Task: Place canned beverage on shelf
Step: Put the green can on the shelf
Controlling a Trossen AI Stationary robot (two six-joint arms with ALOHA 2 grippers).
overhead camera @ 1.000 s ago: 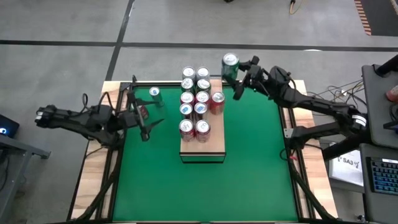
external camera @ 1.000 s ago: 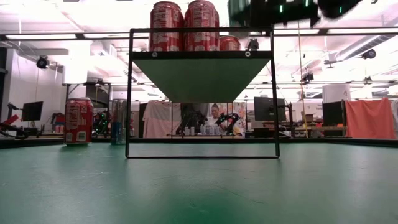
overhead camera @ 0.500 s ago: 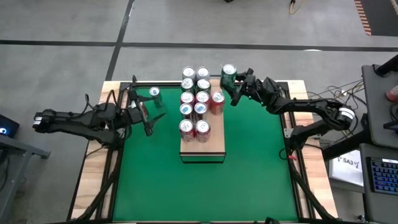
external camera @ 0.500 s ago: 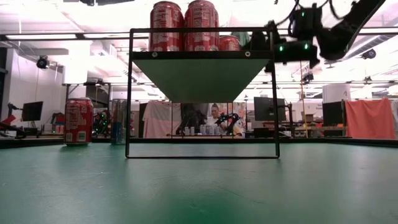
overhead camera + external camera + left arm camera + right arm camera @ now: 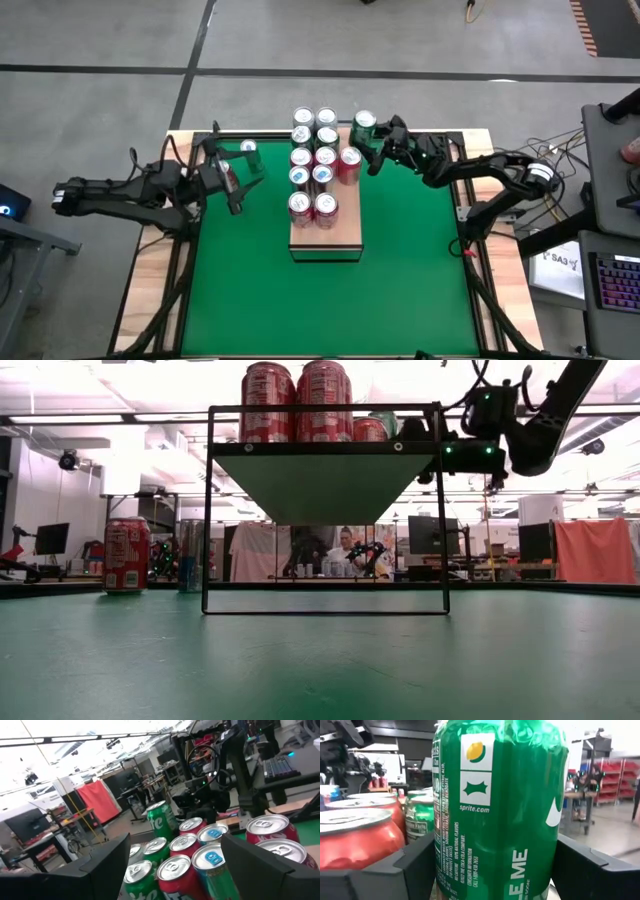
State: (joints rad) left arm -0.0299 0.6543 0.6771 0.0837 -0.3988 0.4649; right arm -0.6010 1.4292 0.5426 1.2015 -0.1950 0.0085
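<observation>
The shelf (image 5: pixel 326 236), a pale wooden board on a dark frame (image 5: pixel 325 448), carries several red and green cans (image 5: pixel 313 160) standing on their bases. My right gripper (image 5: pixel 373 140) is shut on a green canned beverage (image 5: pixel 364 125) at the shelf's far right corner. In the low view this can (image 5: pixel 388 424) shows beside the red ones. The frame rail hides its base. My left gripper (image 5: pixel 243 184) stands open above the table's left side, aimed at the shelf, with nothing between its fingers. My right gripper pinches the green can's side walls (image 5: pixel 446 862) between its two fingers (image 5: pixel 395 870), about halfway up. The fingers come nearly level from the table's right side. The can stands upright at the shelf's far right corner. I cannot tell whether its base rests on the board.
A red can (image 5: pixel 126 554) and a green can (image 5: pixel 248 150) stand on the green mat at the far left, close by my left gripper. The near edge of the shelf board is bare. A pale wooden rim (image 5: pixel 150 290) borders the mat.
My right gripper has come down and toward the shelf with the green can, from above and beyond the far right corner to the level of the cans on the board. The can stays upright. My left gripper has swung a little toward the far edge.
</observation>
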